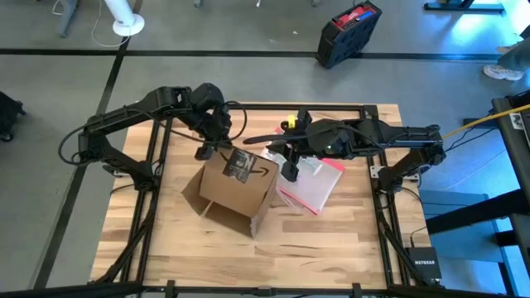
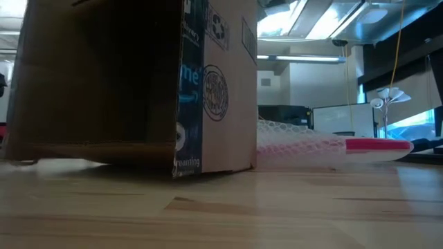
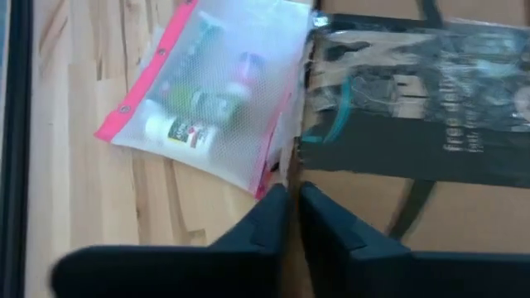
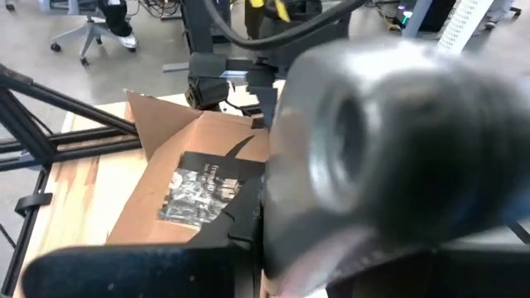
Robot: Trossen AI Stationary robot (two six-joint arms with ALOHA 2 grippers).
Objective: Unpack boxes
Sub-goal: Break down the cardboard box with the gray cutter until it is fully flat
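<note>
1. The wooden tabletop point(image 2: 291, 207) fills the foreground of the low view, with the brown cardboard box point(image 2: 138, 83) standing on it, its open side facing the camera.
2. Just beside the box lies a clear pouch point(image 1: 313, 184) with a pink edge, holding small bottles.
3. The left claw point(image 3: 291, 217) sits at the box's top edge, fingers nearly together around a cardboard flap.
4. The right claw point(image 1: 290, 170) hangs between box and pouch; whether it grips anything cannot be told.
</note>
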